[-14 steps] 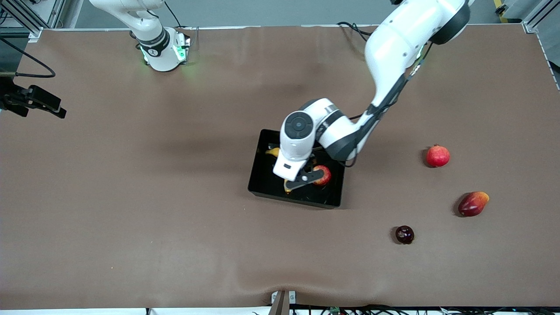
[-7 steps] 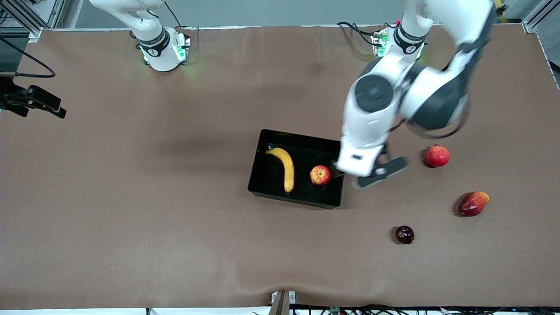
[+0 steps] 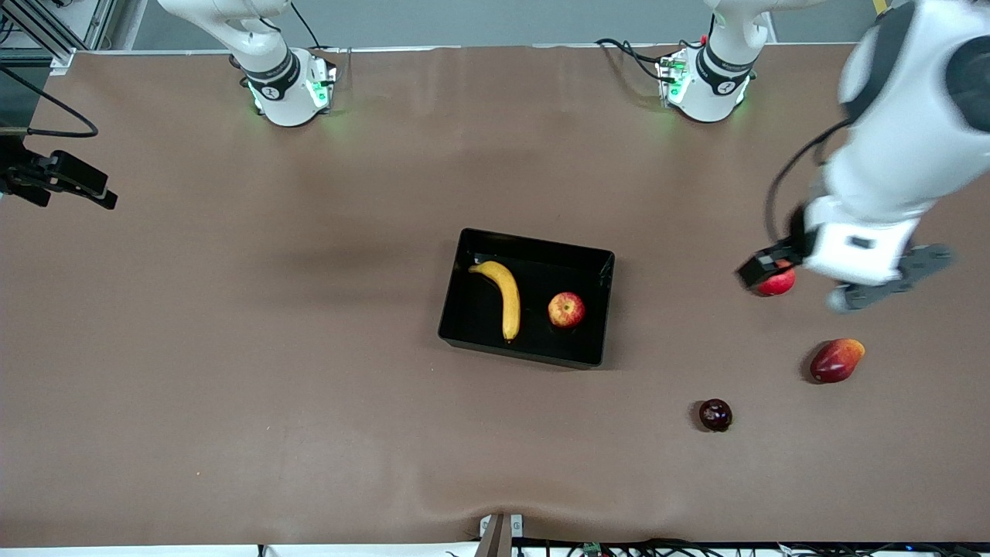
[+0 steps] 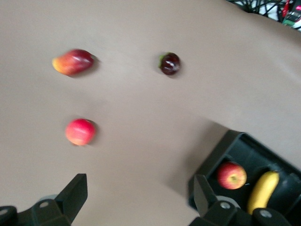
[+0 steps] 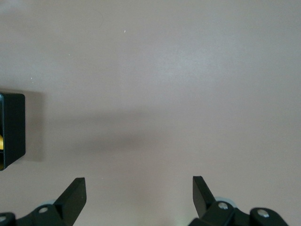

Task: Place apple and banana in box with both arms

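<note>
Resting in the box (image 3: 599, 267) mid-tabletop (image 3: 309, 348): banana (image 3: 504, 295) toward the right arm's end, apple (image 3: 566, 310) beside it, apart. Both fruits look placed, so the task seems at its final step; next move prob. just parking both arms clear, w/ no further pick needed. Left tool (image 4: 138, 200) hangs over the pomegranate (image 3: 776, 280) area toward the left arm's end, fingers wide apart, holding nothing. Right tool (image 5: 138, 193) waits over bare tabletop at the right arm's end, also spread wide, empty. Mango-like fruit (image 3: 836, 360) & plum (image 3: 715, 415) lie nearer the camera, untouched.
</note>
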{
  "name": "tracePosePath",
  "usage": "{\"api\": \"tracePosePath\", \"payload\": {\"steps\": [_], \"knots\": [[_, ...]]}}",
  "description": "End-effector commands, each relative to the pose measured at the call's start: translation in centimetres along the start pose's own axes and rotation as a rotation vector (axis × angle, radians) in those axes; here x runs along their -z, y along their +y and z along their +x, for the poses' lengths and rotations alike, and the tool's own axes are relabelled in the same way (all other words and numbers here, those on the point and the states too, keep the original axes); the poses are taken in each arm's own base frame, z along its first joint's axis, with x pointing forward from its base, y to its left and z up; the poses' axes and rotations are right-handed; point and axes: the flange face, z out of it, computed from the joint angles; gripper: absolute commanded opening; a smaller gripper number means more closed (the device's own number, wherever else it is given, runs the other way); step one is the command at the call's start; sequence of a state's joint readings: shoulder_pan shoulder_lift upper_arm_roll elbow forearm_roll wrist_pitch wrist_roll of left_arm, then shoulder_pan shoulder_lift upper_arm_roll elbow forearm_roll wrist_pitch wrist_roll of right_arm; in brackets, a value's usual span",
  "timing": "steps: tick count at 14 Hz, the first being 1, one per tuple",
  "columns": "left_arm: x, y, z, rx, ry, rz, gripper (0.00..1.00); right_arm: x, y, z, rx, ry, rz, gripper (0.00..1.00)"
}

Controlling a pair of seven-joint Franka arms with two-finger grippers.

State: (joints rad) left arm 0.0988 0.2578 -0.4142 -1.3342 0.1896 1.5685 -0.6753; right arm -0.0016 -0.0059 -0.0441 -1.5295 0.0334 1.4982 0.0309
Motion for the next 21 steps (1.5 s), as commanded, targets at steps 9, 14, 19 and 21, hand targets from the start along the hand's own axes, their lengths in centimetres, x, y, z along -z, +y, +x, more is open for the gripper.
{"api": "tracePosePath", "payload": {"steps": [9, 14, 19, 21], "knots": [[5.5, -9.3, -1.7, -0.176, -0.014, 0.033, 1.0, 0.4, -0.1, 0.1, 0.011, -0.001, -0.005, 1.0], [6.2, -13.6, -1.7, -0.258, -0.018, 0.017, 1.0, 0.4, 0.2, 0.1, 0.006, 0.0, -0.009, 1.0], [5.5, -16.3, -3.6, -0.34, -0.054, -0.022, 1.0, 0.5, 0.0, 0.1, 0.006, 0.003, -0.005, 1.0], [5.4, -15.9, -4.7, -0.356, -0.059, -0.022, 1.0, 0.6, 0.0, 0.1, 0.009, 0.004, -0.009, 1.0]]}}
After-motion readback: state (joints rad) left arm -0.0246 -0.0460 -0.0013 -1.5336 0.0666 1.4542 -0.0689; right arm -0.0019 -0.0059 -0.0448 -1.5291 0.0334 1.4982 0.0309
